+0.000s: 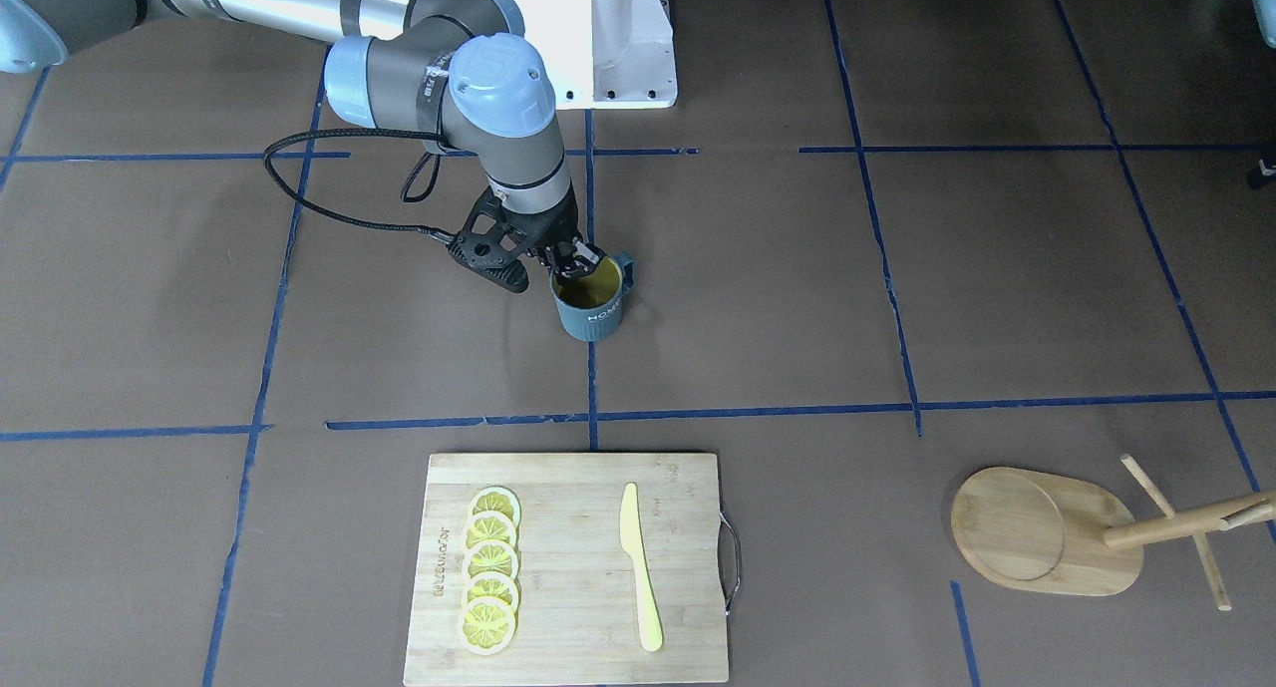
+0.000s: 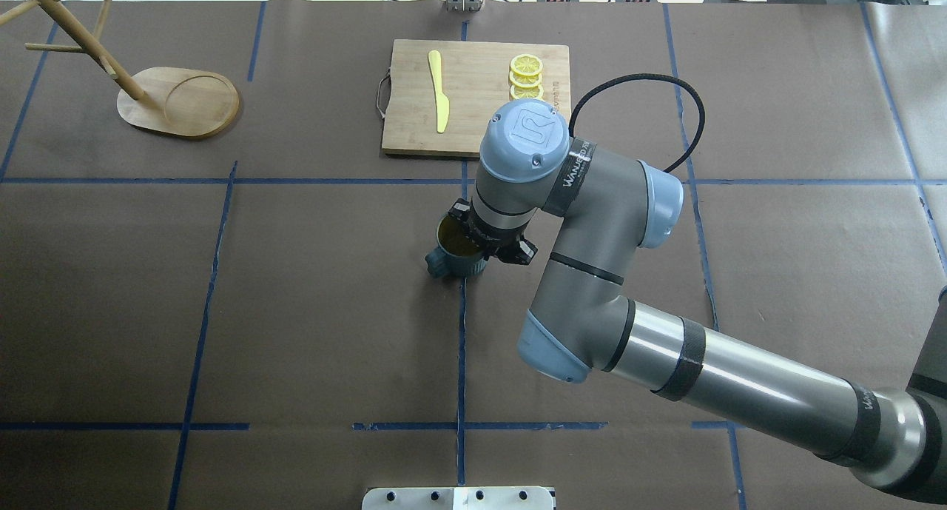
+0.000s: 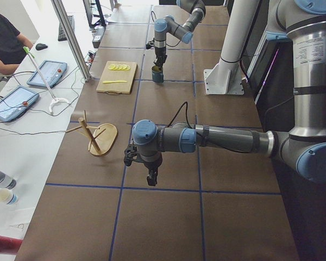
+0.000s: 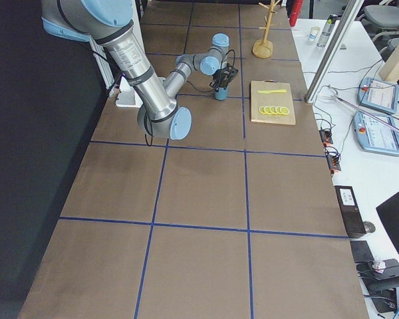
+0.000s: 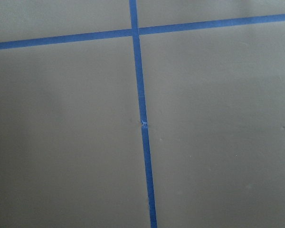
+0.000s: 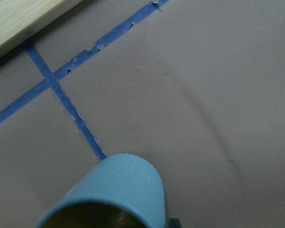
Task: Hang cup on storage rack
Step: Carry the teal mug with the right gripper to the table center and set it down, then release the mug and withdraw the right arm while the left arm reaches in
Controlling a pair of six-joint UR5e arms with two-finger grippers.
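Observation:
The dark blue-grey cup (image 1: 591, 308) with a yellow-green inside and "HOME" lettering stands near the table's middle, handle toward my left. It also shows in the overhead view (image 2: 448, 260) and at the bottom of the right wrist view (image 6: 118, 190). My right gripper (image 1: 575, 259) reaches down onto the cup's rim, one finger inside, and looks shut on it. The wooden storage rack (image 1: 1047, 533) stands far off on my left side, seen also in the overhead view (image 2: 181, 103). My left gripper (image 3: 151, 177) hangs over bare table near the rack; I cannot tell if it is open or shut.
A bamboo cutting board (image 1: 688, 488) with several lemon slices (image 1: 489, 567) and a yellow knife (image 1: 638, 565) lies beyond the cup, on the side far from the robot. The brown table cover carries blue tape lines (image 5: 141, 118). An operator's desk with tablets (image 3: 46, 73) lies past the table edge.

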